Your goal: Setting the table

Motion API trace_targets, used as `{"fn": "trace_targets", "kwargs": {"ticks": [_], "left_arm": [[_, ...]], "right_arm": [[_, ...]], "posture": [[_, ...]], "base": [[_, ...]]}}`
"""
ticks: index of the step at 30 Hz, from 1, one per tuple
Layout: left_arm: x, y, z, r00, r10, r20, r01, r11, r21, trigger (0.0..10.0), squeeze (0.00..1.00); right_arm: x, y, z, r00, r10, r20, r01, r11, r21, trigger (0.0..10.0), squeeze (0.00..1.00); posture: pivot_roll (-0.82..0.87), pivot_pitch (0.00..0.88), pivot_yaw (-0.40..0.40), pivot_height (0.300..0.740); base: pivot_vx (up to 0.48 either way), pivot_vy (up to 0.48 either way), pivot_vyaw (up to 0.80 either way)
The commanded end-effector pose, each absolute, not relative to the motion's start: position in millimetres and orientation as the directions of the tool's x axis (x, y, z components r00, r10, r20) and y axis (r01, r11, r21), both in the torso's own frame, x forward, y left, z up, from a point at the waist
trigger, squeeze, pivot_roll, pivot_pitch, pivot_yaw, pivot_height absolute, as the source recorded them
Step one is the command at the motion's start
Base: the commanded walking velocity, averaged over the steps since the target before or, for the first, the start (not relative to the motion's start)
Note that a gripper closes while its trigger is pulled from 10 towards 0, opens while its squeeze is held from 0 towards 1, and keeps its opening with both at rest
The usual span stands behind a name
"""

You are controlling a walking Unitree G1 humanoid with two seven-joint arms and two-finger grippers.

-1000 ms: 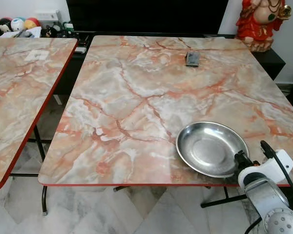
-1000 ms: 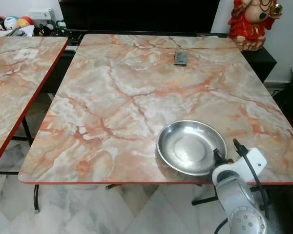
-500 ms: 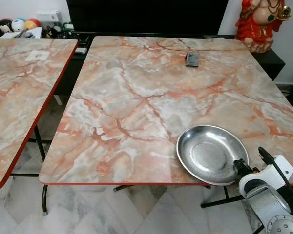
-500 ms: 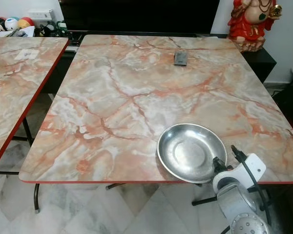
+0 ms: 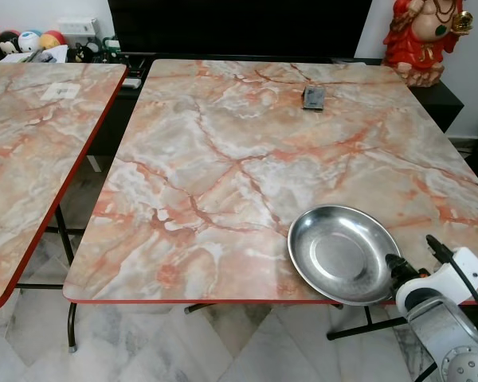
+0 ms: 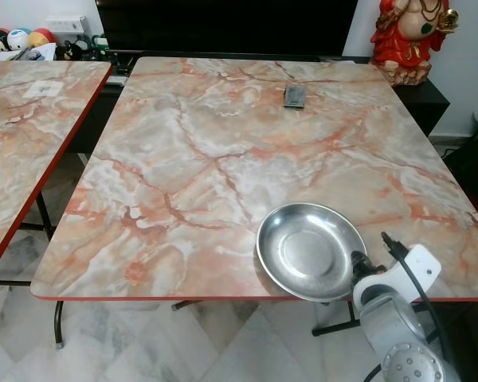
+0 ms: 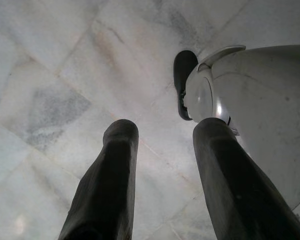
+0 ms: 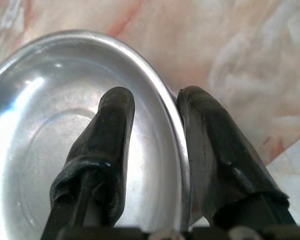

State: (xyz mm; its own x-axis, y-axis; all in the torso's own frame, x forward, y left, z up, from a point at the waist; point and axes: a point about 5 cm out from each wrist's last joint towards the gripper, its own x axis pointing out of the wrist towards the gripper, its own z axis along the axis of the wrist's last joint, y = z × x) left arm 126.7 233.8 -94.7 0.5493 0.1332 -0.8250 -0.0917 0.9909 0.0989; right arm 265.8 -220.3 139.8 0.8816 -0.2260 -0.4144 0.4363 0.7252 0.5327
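Your right gripper (image 8: 152, 130) sits at the near right corner of the marble-patterned table (image 5: 247, 151), and the steel plate (image 5: 344, 253) lies mainly to its left, only a little farther out. In the right wrist view the 2 fingers (image 8: 97, 150) straddle the plate's rim: 1 is over the inside of the bowl, the other outside over the tabletop, and the rim runs between them. The gap is narrow, but you cannot tell from these pictures whether the pads are pressing the metal or only bracketing it, so treat the hold as unconfirmed. The plate rests flat on the table with its hollow facing up, close to the near edge. It is round, so it has no true long axis and points nowhere; it reads as an oval only because of the camera's slant. What matters for you is the rim's line at the grip, which crosses the fingers roughly square. The right arm is plainly the nearer 1. The left gripper (image 7: 162, 165) hangs idle over the pale floor tiles (image 7: 50, 60), its fingers parted and empty. A small dark flat object (image 5: 314, 96) lies at the far side of the table, well apart from the plate, and a 2nd table (image 5: 32, 143) stands to the left.
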Motion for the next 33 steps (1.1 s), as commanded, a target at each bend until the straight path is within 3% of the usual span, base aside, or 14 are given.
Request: {"fn": "trace_targets", "kwargs": {"ticks": [1, 8, 12, 20, 21, 22, 24, 33], "left_arm": [[114, 232, -99, 0.51, 0.13, -0.85, -0.088, 0.991, 0.098, 10.0, 0.0], [116, 226, -100, 0.512, 0.12, -0.851, -0.082, 0.992, 0.091, 10.0, 0.0], [117, 225, -100, 0.515, 0.121, -0.849, -0.086, 0.992, 0.09, 10.0, 0.0], [125, 227, -98, 0.527, 0.125, -0.841, -0.094, 0.992, 0.089, 10.0, 0.0], [128, 229, -96, 0.531, 0.126, -0.838, -0.093, 0.992, 0.09, 10.0, 0.0], [128, 229, -96, 0.531, 0.126, -0.838, -0.093, 0.992, 0.09, 10.0, 0.0], [130, 230, -95, 0.534, 0.128, -0.836, -0.09, 0.991, 0.094, 10.0, 0.0], [120, 237, -96, 0.535, 0.159, -0.83, -0.123, 0.986, 0.11, 10.0, 0.0]], "right_arm": [[264, -223, 147, 0.891, -0.244, -0.382, 0.427, 0.734, 0.527, 10.0, 0.0], [267, -230, 157, 0.906, -0.286, -0.312, 0.411, 0.769, 0.489, 10.0, 0.0], [270, -230, 164, 0.931, -0.273, -0.244, 0.346, 0.874, 0.341, 10.0, 0.0], [276, -239, 167, 0.934, -0.31, -0.178, 0.351, 0.89, 0.292, 10.0, 0.0], [286, -235, 174, 0.964, -0.254, -0.08, 0.267, 0.924, 0.275, 10.0, 0.0], [286, -235, 174, 0.964, -0.254, -0.08, 0.267, 0.924, 0.275, 10.0, 0.0], [301, -220, 174, 0.99, -0.139, 0.005, 0.133, 0.96, 0.246, 10.0, 0.0], [318, -187, 161, 0.997, 0.038, 0.062, -0.049, 0.982, 0.183, 10.0, 0.0]], "posture": [[-0.01, 0.177, -0.053, 0.74], [-0.01, 0.179, -0.054, 0.74], [-0.01, 0.176, -0.054, 0.74], [0.0, 0.175, -0.054, 0.74], [-0.02, 0.172, -0.048, 0.74], [-0.02, 0.172, -0.048, 0.74], [-0.02, 0.171, -0.044, 0.74], [0.0, 0.161, -0.046, 0.74]], "base": [[0.0, 0.0, 0.0], [0.0, 0.0, 0.0], [0.0, 0.0, 0.0], [0.0, 0.0, 0.0], [0.0, 0.0, 0.0], [0.0, 0.0, 0.0], [0.0, 0.0, 0.0], [0.0, 0.0, 0.0]]}}
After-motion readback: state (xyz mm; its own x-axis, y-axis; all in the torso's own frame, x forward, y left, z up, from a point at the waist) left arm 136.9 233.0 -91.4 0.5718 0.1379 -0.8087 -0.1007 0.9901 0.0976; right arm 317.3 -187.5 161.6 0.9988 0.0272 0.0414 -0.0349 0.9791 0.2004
